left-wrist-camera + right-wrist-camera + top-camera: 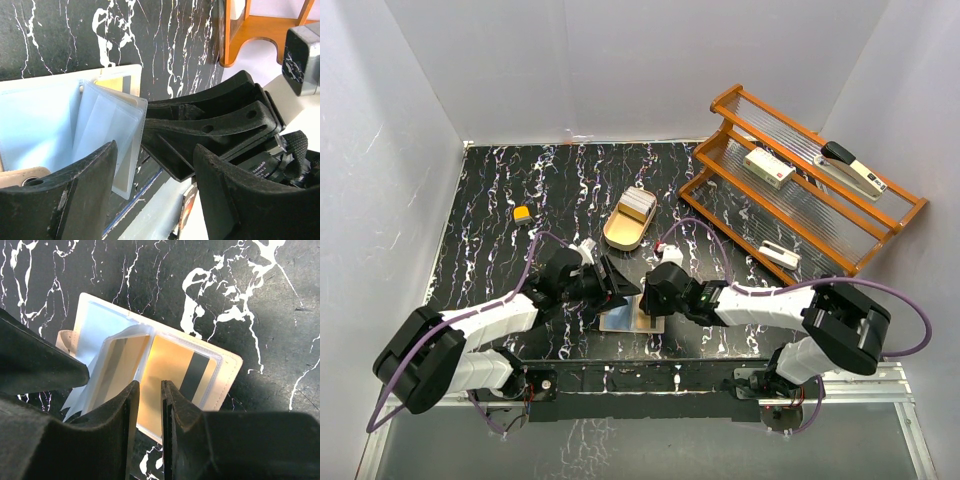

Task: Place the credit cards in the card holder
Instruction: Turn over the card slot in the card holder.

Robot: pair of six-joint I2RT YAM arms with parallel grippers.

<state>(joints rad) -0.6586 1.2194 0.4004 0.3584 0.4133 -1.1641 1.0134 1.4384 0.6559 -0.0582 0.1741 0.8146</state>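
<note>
The tan card holder (620,322) (227,371) lies open on the black marbled table between my two grippers. A gold credit card with a black stripe (176,371) sits inside its right clear sleeve, and one clear leaf (116,131) stands lifted. My right gripper (648,298) (150,386) hovers just over that card, its jaws a narrow gap apart with nothing between them. My left gripper (618,288) (154,150) is open wide at the holder's left side, one finger beside the lifted leaf. More credit cards (638,203) are stacked in the gold tray (616,236).
A wooden rack (720,205) stands at the back right with a white box (768,167), a stapler (855,168) and a small white item (778,255). A small yellow object (522,213) lies at the left. White walls enclose the table.
</note>
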